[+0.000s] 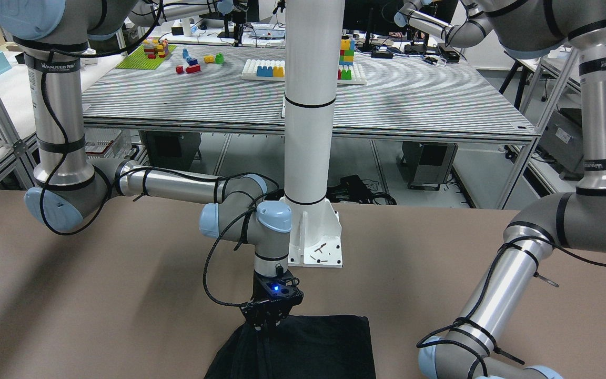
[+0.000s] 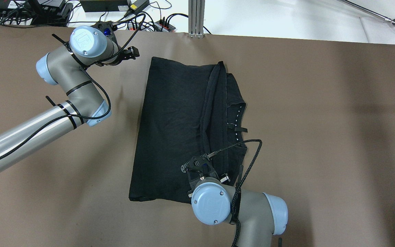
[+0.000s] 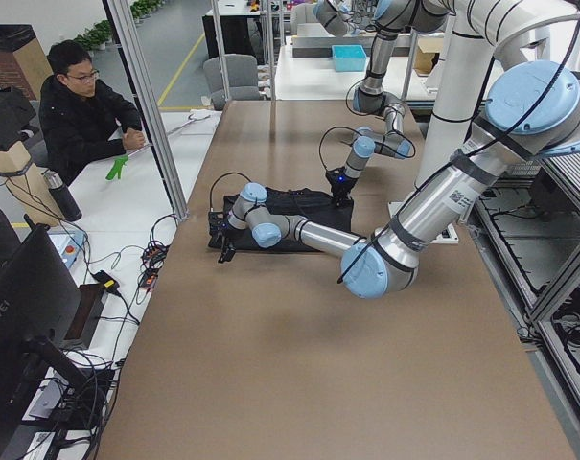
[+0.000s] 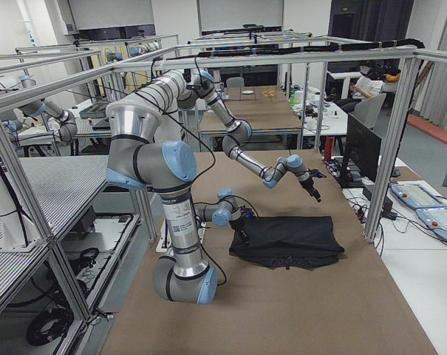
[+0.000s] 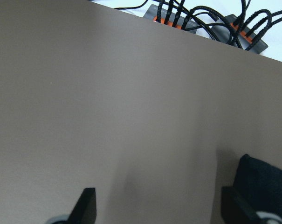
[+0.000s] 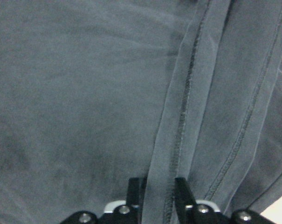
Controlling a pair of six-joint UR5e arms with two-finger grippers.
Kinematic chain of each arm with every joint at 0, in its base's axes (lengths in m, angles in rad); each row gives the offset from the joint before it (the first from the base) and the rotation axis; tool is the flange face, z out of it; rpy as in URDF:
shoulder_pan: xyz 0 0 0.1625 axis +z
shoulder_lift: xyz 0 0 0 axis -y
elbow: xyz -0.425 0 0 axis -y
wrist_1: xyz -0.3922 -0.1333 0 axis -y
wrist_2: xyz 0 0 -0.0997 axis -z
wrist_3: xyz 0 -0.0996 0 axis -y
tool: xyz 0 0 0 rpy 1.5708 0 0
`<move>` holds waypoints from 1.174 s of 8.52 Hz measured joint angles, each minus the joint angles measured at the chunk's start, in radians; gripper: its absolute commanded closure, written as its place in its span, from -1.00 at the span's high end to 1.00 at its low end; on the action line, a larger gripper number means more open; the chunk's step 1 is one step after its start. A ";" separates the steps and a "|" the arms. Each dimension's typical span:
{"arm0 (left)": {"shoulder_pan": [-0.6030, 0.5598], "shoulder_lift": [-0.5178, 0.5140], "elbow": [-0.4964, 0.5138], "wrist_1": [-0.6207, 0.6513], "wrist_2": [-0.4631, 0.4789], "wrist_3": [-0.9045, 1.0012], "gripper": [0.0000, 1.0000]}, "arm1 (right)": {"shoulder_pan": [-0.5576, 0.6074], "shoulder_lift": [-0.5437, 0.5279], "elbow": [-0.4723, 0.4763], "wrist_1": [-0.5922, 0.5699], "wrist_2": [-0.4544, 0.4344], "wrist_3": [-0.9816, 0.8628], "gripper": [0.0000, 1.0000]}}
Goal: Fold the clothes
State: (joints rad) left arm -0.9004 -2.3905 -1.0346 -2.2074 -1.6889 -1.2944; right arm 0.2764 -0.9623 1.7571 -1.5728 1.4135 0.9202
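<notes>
Bright, even indoor light falls from above in every view, so the brown table [image 2: 321, 120] shows only soft, blurred shadows: a faint one beside the left arm [image 2: 74, 75] in the overhead view and broad dim patches in the front-facing view, where the metal tube of the right arm [image 1: 177, 185] carries a glare streak. The black cloth [image 2: 173, 120] is so dark from afar that its folds barely read, while the right wrist view renders it washed-out grey-blue, crisp at the seams; the left wrist view is slightly grainy, with the left gripper's fingers [image 5: 87, 205] dark and out of focus
</notes>
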 measured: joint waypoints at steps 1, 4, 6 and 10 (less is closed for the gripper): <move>0.000 0.000 0.000 0.000 0.000 -0.001 0.89 | -0.007 -0.001 0.000 -0.002 -0.003 0.001 -0.32; 0.000 0.000 0.001 0.001 0.001 -0.002 0.89 | -0.026 -0.004 0.001 -0.004 -0.022 0.002 -0.72; 0.000 0.001 0.001 0.001 0.002 -0.003 0.89 | -0.029 -0.005 0.002 -0.004 -0.027 0.002 -1.00; 0.001 0.017 0.001 0.000 0.003 -0.007 0.89 | -0.011 -0.005 0.012 -0.006 -0.013 -0.005 -1.00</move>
State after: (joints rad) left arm -0.8991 -2.3737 -1.0336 -2.2073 -1.6861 -1.3018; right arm 0.2657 -0.9674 1.7695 -1.5793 1.4010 0.9155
